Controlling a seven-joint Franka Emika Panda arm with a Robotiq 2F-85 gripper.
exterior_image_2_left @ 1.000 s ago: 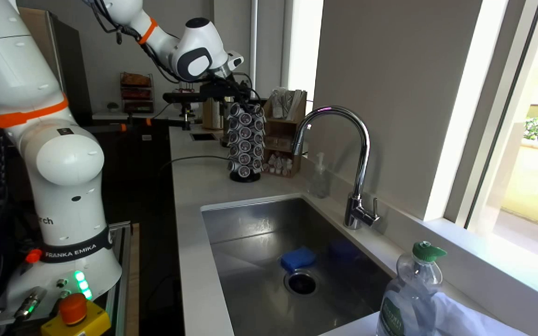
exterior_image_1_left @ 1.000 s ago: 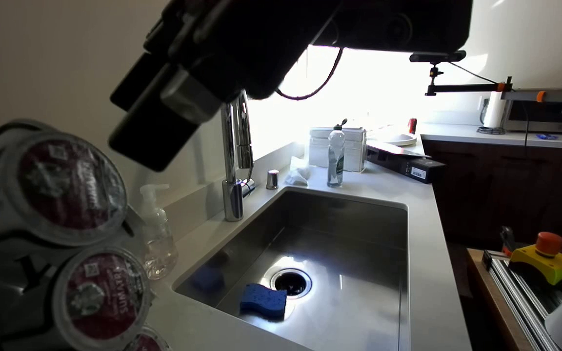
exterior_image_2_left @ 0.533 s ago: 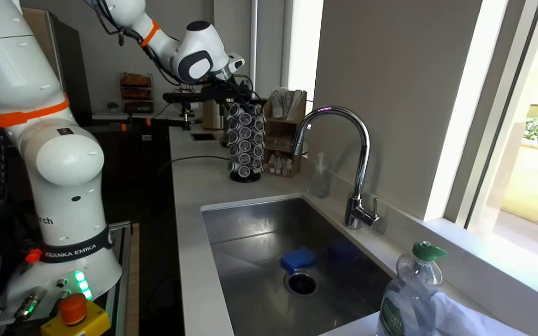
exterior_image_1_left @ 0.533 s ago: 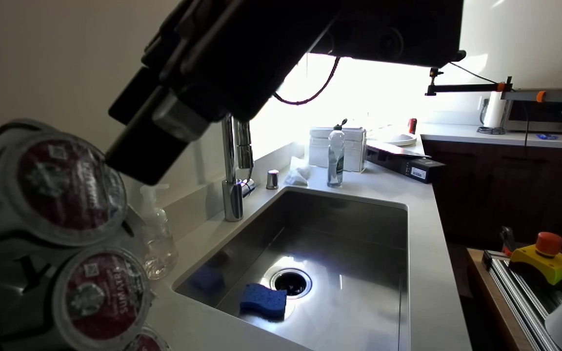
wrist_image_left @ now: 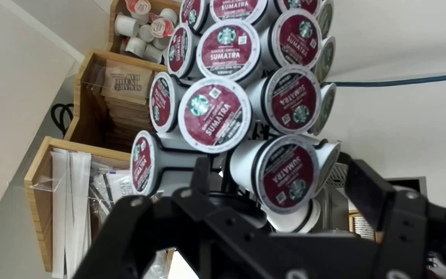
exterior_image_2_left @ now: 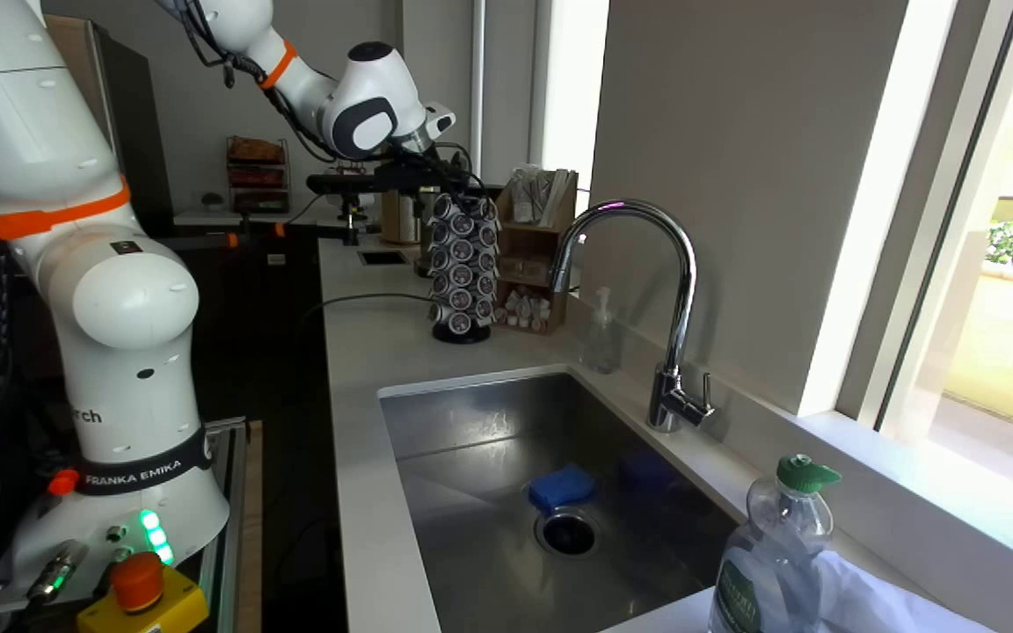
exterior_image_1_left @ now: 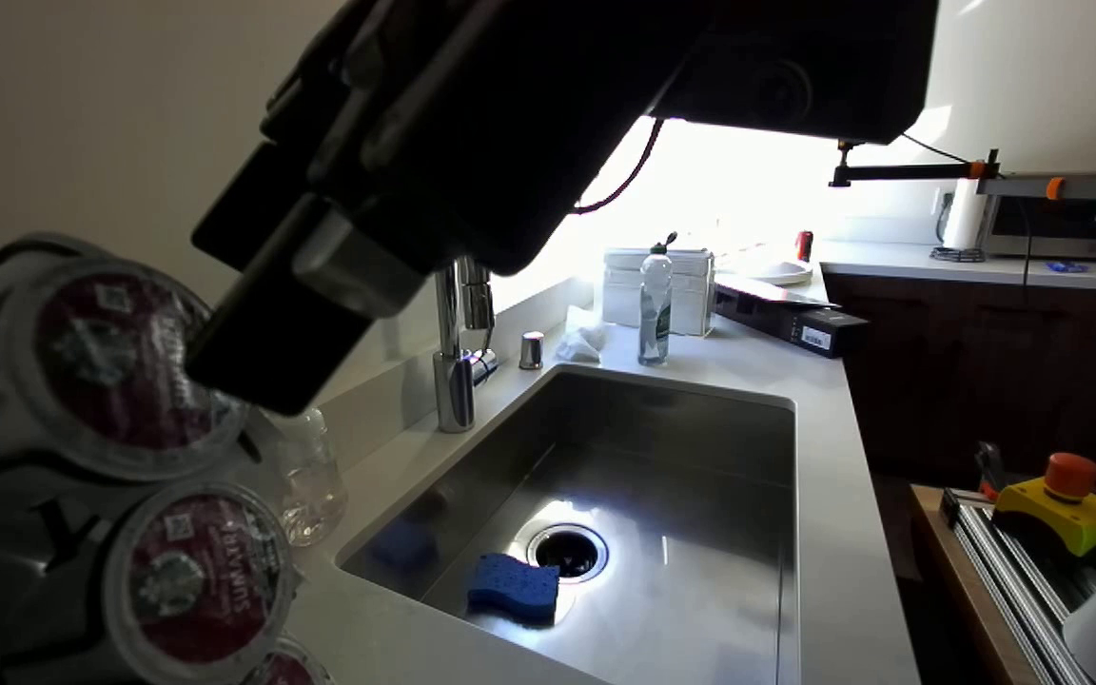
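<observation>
Wide gripper at the top of the coffee pod carousel

I had the two fingers spread well apart, with nothing held. My wrist view showed a Starbucks Sumatra coffee pod seated on the carousel, between the fingers as I saw it; I couldn't tell whether either one touched its side. The carousel stood upright on the white countertop, near a wooden organizer with Sugar In The Raw packets in its middle compartment. In both exterior views I saw a blue sponge in the stainless-steel sink, just beside the drain, with the chrome faucet upright on the countertop next to the sink.
</observation>
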